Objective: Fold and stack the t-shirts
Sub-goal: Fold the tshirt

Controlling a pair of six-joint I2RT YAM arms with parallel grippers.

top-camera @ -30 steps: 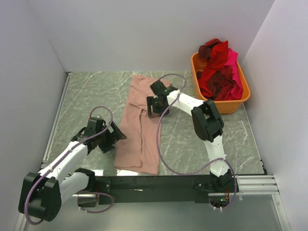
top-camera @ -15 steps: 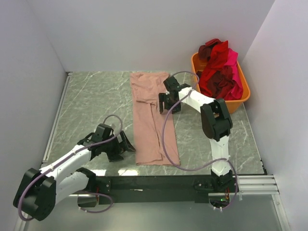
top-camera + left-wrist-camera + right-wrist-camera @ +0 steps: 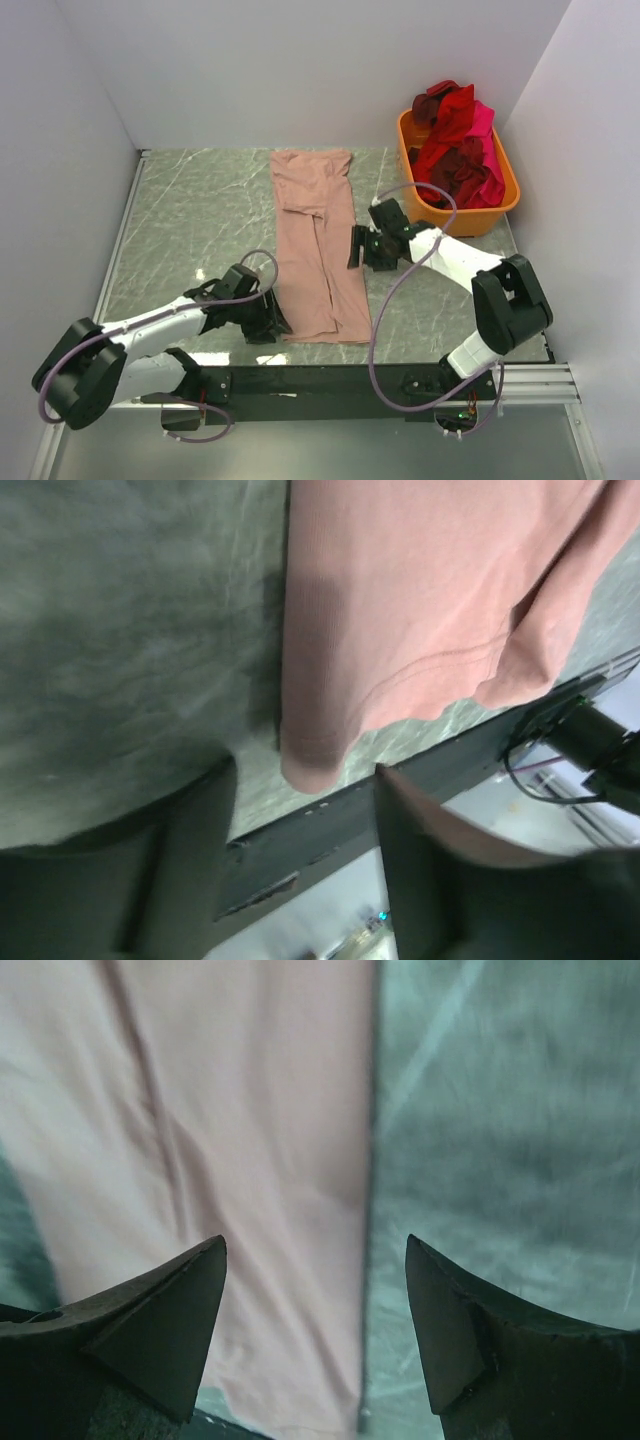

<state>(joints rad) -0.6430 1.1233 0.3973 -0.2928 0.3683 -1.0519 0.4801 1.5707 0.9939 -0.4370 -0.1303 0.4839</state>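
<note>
Pink cloth is filling the middle of the scene: the dusty pink t-shirt (image 3: 315, 250) is lying folded into a long narrow strip on the green marbled desk (image 3: 200, 220), running from just short of the near edge to the far edge. Nearest, the left gripper (image 3: 270, 322) is sitting low at the strip's near left corner. Its jaws are standing apart and gripping nothing, and in the left wrist view the hem corner (image 3: 310, 765) is showing in the gap between them. Farther in, the right gripper (image 3: 358, 248) is hovering at the strip's right edge about halfway along, jaws likewise spread and empty, over cloth and bare desk. At the far right corner, the orange tub (image 3: 470, 222) is holding the heaped red, maroon and hot pink t-shirts (image 3: 455, 145).
</note>
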